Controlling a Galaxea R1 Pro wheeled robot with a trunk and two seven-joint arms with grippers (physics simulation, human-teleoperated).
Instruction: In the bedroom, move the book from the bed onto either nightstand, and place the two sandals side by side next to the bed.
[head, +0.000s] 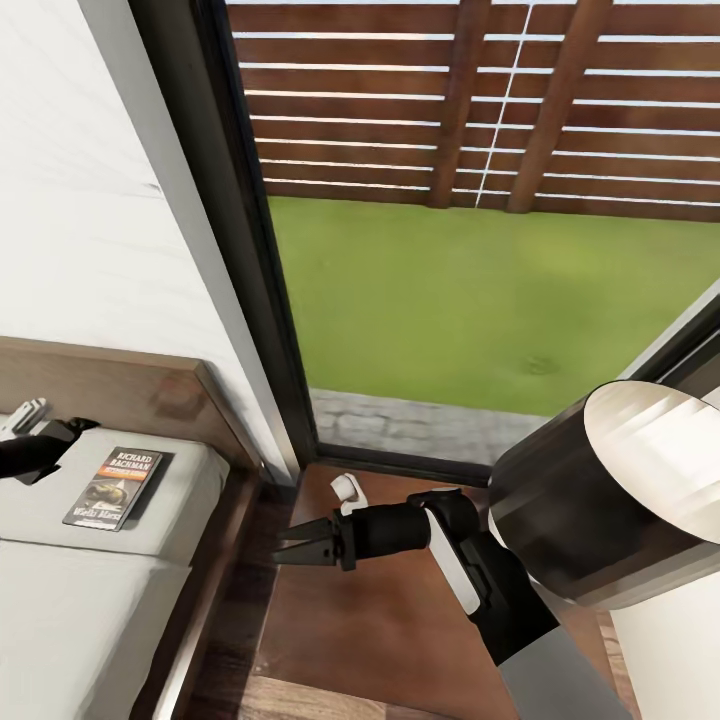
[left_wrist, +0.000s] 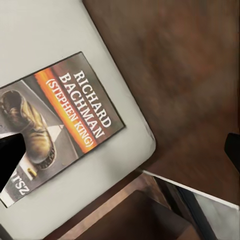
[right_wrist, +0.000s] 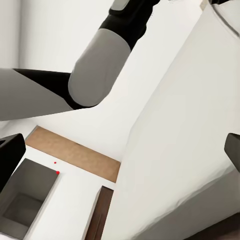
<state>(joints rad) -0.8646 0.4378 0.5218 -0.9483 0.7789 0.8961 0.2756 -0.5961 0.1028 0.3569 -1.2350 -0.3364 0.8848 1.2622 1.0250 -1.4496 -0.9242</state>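
The book (head: 113, 488) lies flat on the pale grey mattress of the bed (head: 70, 600), near the corner by the headboard (head: 120, 385). The left wrist view shows its cover (left_wrist: 60, 120) close up, reading "RICHARD BACHMAN". My left gripper (head: 60, 440) hovers at the book's left edge, open, one dark finger (left_wrist: 10, 160) over the cover's lower part. My right gripper (head: 290, 547) is open and empty above the glossy brown top of the nightstand (head: 350, 630), to the right of the bed. The sandals are out of view.
A tall dark-framed window (head: 250, 250) stands right behind the nightstand, with grass and a slatted brown fence outside. A white wall (head: 90, 200) rises behind the headboard. The dark bed frame (head: 215, 600) separates mattress and nightstand. My right forearm (head: 620, 500) fills the lower right.
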